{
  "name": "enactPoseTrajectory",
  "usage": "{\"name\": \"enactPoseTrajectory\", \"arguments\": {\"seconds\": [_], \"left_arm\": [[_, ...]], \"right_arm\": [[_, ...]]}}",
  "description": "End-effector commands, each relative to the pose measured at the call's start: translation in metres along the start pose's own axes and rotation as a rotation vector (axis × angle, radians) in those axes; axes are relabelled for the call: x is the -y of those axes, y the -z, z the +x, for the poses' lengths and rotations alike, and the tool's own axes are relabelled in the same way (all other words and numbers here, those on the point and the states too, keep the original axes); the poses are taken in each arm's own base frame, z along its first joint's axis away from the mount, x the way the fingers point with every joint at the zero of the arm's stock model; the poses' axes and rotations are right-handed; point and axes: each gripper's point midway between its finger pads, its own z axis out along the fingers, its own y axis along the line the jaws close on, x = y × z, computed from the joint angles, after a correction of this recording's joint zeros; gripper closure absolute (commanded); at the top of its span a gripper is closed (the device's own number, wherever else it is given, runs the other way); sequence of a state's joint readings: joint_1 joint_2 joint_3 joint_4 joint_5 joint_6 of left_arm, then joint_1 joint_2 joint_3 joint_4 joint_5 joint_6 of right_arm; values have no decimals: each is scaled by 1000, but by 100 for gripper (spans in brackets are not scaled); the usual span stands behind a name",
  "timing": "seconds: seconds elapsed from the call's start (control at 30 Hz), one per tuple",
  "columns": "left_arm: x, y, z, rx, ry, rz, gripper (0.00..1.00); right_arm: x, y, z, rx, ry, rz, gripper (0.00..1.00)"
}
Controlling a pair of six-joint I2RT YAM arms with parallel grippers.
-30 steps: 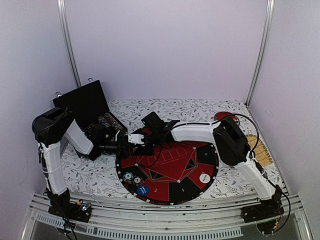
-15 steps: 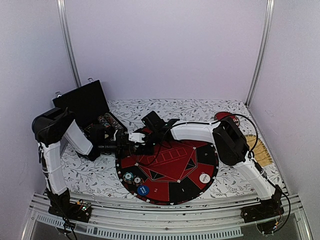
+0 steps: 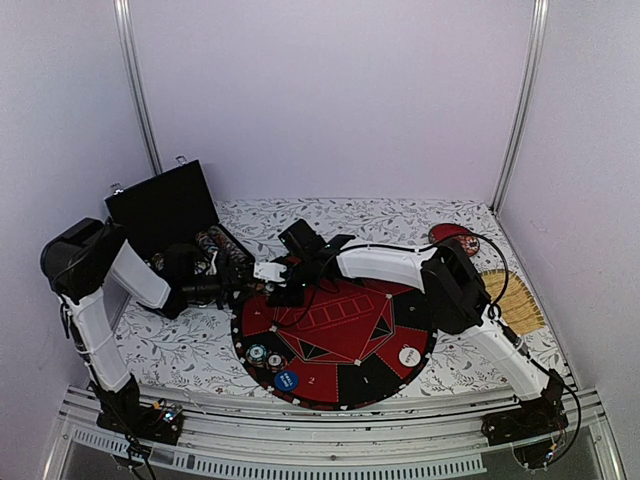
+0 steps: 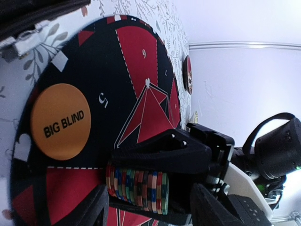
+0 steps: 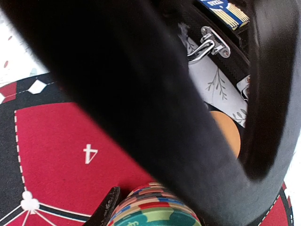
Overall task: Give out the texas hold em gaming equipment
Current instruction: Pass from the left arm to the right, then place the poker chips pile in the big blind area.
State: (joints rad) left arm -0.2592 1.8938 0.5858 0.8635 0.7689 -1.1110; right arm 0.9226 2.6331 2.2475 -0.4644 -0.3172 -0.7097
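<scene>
Lying nearest: a blue button disc (image 3: 286, 380) and a few loose poker chips (image 3: 258, 352) at the near-left edge of the round game mat (image 3: 330, 345). A white button disc (image 3: 408, 355) sits at its near-right edge.
Chip stack (image 4: 136, 186): an upright column of striped chips over the mat's far-left edge. Whether its base touches the mat cannot be told.
Right gripper (image 3: 282, 285): narrowed onto the stack, one finger against each side of the column, pressing on the chip rims.
Left gripper (image 3: 232, 291): jaws parted and carrying nothing, at the mat's left edge just beside the right gripper. Its own camera shows a finger to either side of the stack, apparently not touching it.
Handling: each chip is probably stiff, light and smooth-rimmed, and the column is loose. A side pinch likely holds only the chips it presses, so the lowest ones could slide out.
Where to hold: across the rims and low on the column, kept upright. A tilt could fan it apart.
Orange Big Blind disc (image 4: 60, 121): flat on the mat's far-left edge, near the stack.
Farthest: an open black case (image 3: 165, 205) at the table's far-left corner.
</scene>
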Motion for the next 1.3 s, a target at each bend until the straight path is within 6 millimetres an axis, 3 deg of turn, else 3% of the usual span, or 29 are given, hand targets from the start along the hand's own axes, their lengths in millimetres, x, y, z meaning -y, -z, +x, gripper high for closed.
{"name": "enactPoseTrajectory", "arguments": {"seconds": [0.0,0.4,0.93,1.27], "left_arm": [[4,10,-6,28,-32,-15,38],[16,31,-16,84,-124,-100,38],[5,62,-43,171,-190,-251,37],[4,66,-46,177,-191,-252,37]], "right_arm": [[13,-17,33,-79,-29,50,99],[23,-23,50,-132,2,91,99],[12,-29,66,-184,25,60,98],[11,-31,73,-210,40,64,88]]}}
